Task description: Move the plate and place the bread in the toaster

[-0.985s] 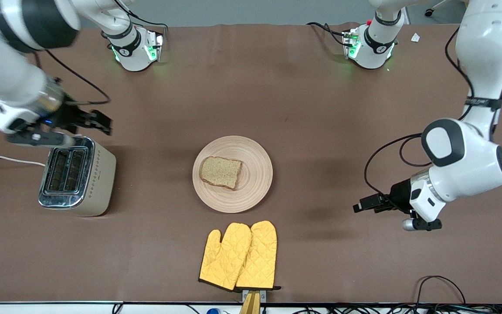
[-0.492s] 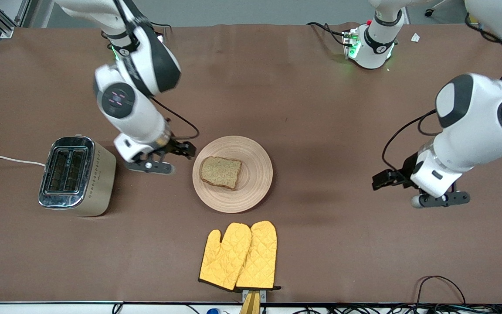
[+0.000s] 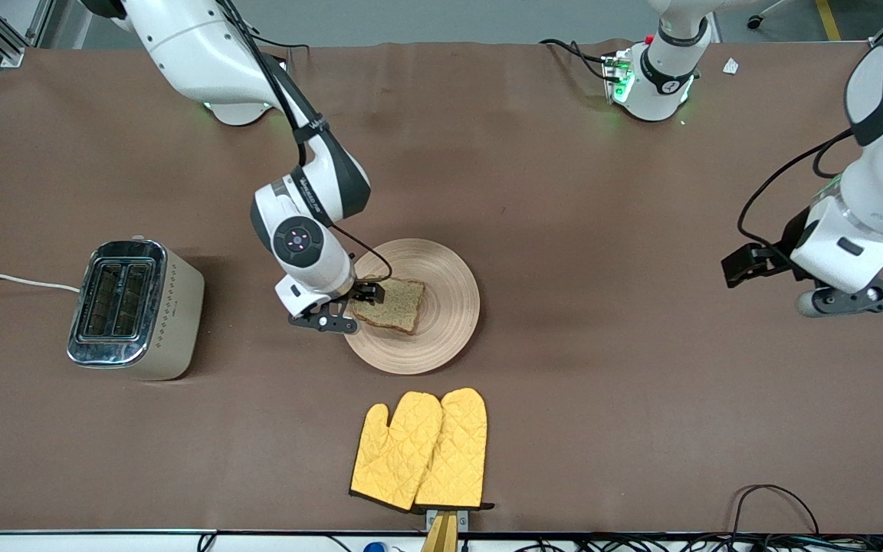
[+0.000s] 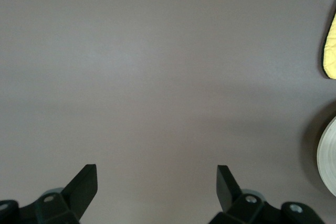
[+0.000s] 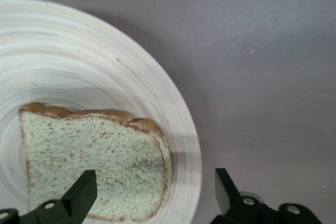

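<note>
The beige wooden plate lies mid-table with the brown bread on it. The cream and chrome toaster stands toward the right arm's end of the table, slots up and empty. My right gripper is open, low over the plate's rim on the toaster's side. In the right wrist view the gripper straddles the bread's edge and the plate's rim. My left gripper is open and empty over bare table toward the left arm's end; it also shows in the left wrist view.
A pair of yellow oven mitts lies nearer the front camera than the plate. The toaster's white cord runs off the table's end. Black cables lie at the front edge. The left wrist view shows a mitt's edge and the plate's rim.
My right arm has swung from over the toaster to the plate's edge and come down beside the bread. My left gripper has drawn away from the plate toward its end of the table.
</note>
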